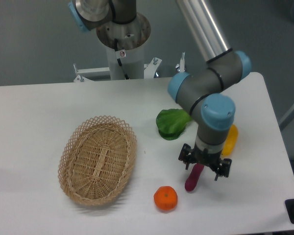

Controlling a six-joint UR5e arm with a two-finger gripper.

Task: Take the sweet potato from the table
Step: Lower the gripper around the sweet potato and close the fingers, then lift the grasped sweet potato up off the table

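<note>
Now our gripper (205,168) hangs open over the upper end of the sweet potato (194,177), which lies on the table (49,107) beside the orange (165,198); we should straddle its narrow width before closing.

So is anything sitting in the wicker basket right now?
No, the wicker basket shows only its bare woven bottom; the sweet potato lies on the table.
</note>
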